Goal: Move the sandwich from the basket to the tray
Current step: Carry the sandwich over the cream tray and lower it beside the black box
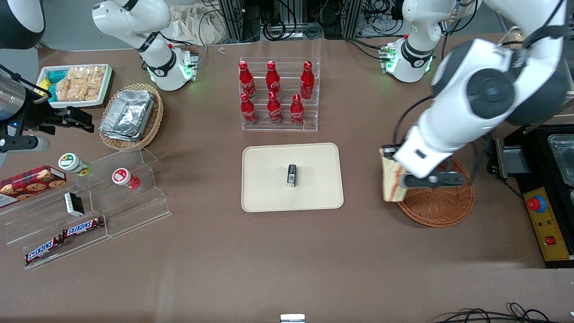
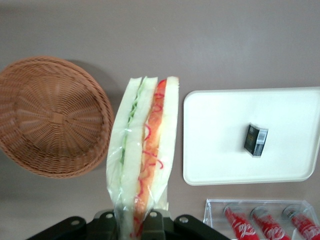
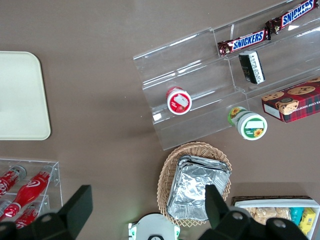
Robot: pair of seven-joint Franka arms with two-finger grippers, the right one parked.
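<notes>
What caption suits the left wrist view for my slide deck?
Pincer holds the sandwich above the table between the emptied basket and the tray.

The sandwich [image 2: 142, 165] wears glossy clear film in the black plastic gripper [image 2: 134, 222]; the basket [image 2: 52, 116] is rough woven wicker, the tray [image 2: 220, 135] smooth matt plastic.

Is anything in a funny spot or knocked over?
Yes. A small black box lies on the cream-beige plastic tray, where the triangular white-bread sandwich should go. The gripper holds the sandwich in the air, between the round reddish-brown wicker basket and the tray. Nothing looks spilled.
</notes>
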